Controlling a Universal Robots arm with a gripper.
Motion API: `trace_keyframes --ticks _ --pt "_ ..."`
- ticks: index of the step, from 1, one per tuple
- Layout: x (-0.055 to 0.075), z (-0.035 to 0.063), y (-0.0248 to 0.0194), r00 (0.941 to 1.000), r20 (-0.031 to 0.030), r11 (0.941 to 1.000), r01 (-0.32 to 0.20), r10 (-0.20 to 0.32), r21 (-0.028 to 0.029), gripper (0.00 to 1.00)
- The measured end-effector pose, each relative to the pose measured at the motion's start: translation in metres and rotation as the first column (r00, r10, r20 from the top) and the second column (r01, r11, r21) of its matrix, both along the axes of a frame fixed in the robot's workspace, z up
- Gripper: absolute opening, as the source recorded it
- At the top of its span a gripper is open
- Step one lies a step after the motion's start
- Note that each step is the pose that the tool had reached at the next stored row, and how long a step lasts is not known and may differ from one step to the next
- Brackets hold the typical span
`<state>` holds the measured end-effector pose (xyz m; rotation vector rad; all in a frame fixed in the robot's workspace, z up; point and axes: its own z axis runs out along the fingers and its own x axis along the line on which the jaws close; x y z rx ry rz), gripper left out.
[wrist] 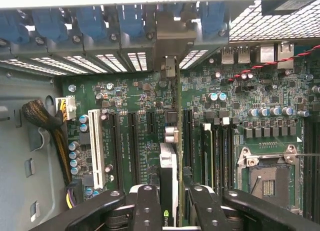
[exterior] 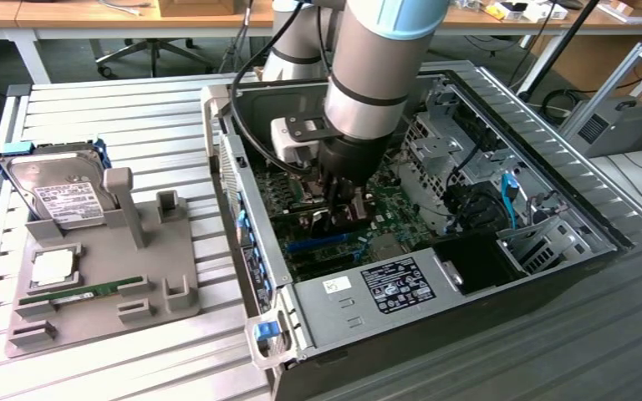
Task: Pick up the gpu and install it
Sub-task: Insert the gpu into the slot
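Green motherboard (wrist: 140, 98) beneath: gripper (wrist: 172, 198) clamps thin, flat gpu (wrist: 169, 163).

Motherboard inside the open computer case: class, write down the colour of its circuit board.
The motherboard is green; the wrist view shows it best.

open slots (wrist: 132, 141) beside gpu (wrist: 168, 171), case walls (exterior: 248, 196) close

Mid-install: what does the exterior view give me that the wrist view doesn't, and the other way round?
Exterior view: the hard drive and memory stick on the grey fixture beside the open case. Wrist view: the expansion slots and bare CPU socket, with the gpu edge-on. Both: the tool gripping the gpu over the motherboard.
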<state>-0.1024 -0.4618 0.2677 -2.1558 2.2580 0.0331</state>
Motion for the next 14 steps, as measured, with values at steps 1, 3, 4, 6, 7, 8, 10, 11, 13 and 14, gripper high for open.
trace_keyframes --ticks 1,3,4,6,7,8,10,11,13,14 --pt "0.0004 0.0000 0.0000 1.0000 -0.0004 1.0000 0.000 0.000 0.0000 0.27" --pt "0.0005 -0.0025 0.0000 1.0000 -0.0005 1.0000 0.000 0.000 -0.0001 0.27" --pt "0.0006 -0.0039 0.0000 1.0000 -0.0005 1.0000 0.000 0.000 0.0000 0.27" --pt "0.0006 -0.0044 0.0000 1.0000 -0.0004 1.0000 0.000 0.000 0.0001 0.27" --pt "0.0006 -0.0044 0.0000 1.0000 -0.0004 1.0000 0.000 0.000 0.0001 0.27" --pt "0.0005 -0.0046 0.0000 1.0000 -0.0005 1.0000 0.000 0.000 -0.0001 0.27" --pt "0.0006 -0.0061 0.0000 1.0000 -0.0003 1.0000 0.000 0.000 0.0002 0.27" --pt "0.0006 -0.0063 0.0000 1.0000 -0.0004 1.0000 0.000 0.000 0.0000 0.27" --pt "0.0006 -0.0073 0.0000 1.0000 -0.0004 1.0000 0.000 0.000 0.0001 0.27" --pt "0.0006 -0.0078 0.0000 1.0000 -0.0004 1.0000 0.000 0.000 0.0001 0.27"
